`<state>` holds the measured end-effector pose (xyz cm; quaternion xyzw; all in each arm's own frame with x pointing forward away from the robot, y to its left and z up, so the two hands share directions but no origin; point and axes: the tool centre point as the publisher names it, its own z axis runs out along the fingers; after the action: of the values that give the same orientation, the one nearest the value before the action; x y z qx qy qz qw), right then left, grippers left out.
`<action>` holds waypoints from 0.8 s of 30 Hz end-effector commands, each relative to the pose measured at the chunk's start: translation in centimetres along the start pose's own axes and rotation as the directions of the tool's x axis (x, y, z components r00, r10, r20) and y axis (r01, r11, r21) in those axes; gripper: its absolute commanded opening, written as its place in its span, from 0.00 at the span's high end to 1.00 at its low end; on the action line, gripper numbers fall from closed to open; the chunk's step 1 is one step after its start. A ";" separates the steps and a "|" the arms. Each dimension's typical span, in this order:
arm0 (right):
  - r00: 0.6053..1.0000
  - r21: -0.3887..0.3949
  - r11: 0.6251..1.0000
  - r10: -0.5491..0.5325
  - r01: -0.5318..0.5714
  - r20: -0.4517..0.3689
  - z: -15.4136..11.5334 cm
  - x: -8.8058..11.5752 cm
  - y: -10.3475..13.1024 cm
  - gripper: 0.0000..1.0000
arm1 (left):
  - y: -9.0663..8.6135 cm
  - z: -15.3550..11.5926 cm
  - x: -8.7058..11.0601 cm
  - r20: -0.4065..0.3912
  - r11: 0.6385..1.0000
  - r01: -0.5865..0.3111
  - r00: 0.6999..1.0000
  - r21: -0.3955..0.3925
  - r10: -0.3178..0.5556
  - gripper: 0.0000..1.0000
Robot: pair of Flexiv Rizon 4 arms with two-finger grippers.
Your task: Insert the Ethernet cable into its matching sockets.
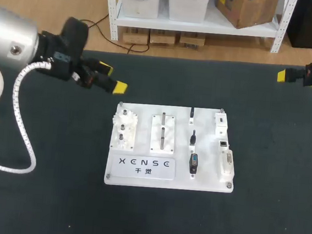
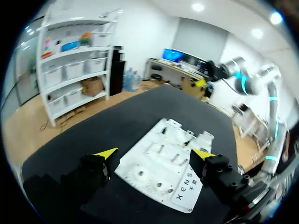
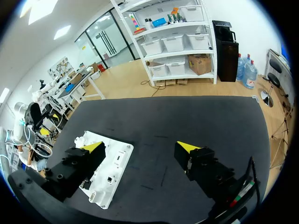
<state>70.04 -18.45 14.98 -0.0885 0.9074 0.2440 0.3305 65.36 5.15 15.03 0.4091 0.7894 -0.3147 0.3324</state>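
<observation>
A white practice board [image 1: 143, 133] lies flat mid-table. Along its right side stand three small black plugs [image 1: 193, 137] and a row of white sockets [image 1: 223, 143]; I cannot tell which plug is the Ethernet one. My left gripper [image 1: 111, 77] hovers open off the board's far left corner, holding nothing. From the left wrist view, the board [image 2: 140, 164] lies ahead of and below the open left gripper [image 2: 154, 154]. My right gripper [image 1: 286, 75] hangs open at the table's far right, well away from the board. In the right wrist view the board [image 3: 117, 154] lies off beside the empty right gripper [image 3: 140, 146].
The board also carries white gear pegs [image 1: 124, 129] on its left and a slotted block [image 1: 163, 133] in the middle. Dark table cloth [image 1: 273, 161] stretches all round it. A white cable [image 1: 22, 132] from my left arm droops over the table's left side.
</observation>
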 end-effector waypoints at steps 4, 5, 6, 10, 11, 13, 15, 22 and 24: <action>1.000 -0.003 1.000 -0.001 0.001 -0.001 0.0 0.0 -0.1 0.00 | -2.0 1.8 0.8 0.093 0.838 -0.420 0.905 0.348 0.415 0.00; 1.000 -0.003 1.000 -0.001 0.001 -0.001 0.0 0.0 -0.1 0.00 | -2.4 1.9 0.9 0.071 0.851 -0.414 0.907 0.323 0.415 0.00; 1.000 -0.003 1.000 -0.001 0.001 -0.001 0.0 0.0 -0.1 0.00 | -2.6 2.2 1.2 0.067 0.848 -0.425 0.902 0.317 0.427 0.00; 1.000 -0.003 1.000 -0.001 0.001 -0.001 0.0 0.0 -0.1 0.00 | -3.3 3.1 2.2 0.064 0.849 -0.426 0.901 0.313 0.429 0.00; 1.000 -0.003 1.000 -0.001 0.001 -0.001 0.0 0.0 -0.1 0.00 | -3.5 3.3 2.4 0.065 0.847 -0.428 0.900 0.315 0.430 0.00; 1.000 -0.003 1.000 -0.001 0.001 -0.001 0.0 0.0 -0.1 0.00 | -3.7 3.8 2.9 0.063 0.847 -0.428 0.900 0.315 0.431 0.00; 1.000 -0.003 1.000 -0.001 0.001 -0.001 0.0 0.0 -0.1 0.00 | -3.8 4.3 3.2 0.050 0.858 -0.419 0.904 0.296 0.424 0.00; 1.000 -0.003 1.000 -0.001 0.001 -0.001 0.0 0.0 -0.1 0.00 | -4.1 5.6 4.0 0.047 0.886 -0.405 0.913 0.228 0.405 0.00; 1.000 -0.003 1.000 -0.001 0.001 -0.001 0.0 0.0 -0.1 0.00 | -4.2 5.7 4.2 0.061 0.891 -0.402 0.915 0.209 0.399 0.00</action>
<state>70.05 -18.46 14.98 -0.0885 0.9074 0.2441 0.3305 62.06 0.98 9.94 0.6033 0.6445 -0.3325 0.3319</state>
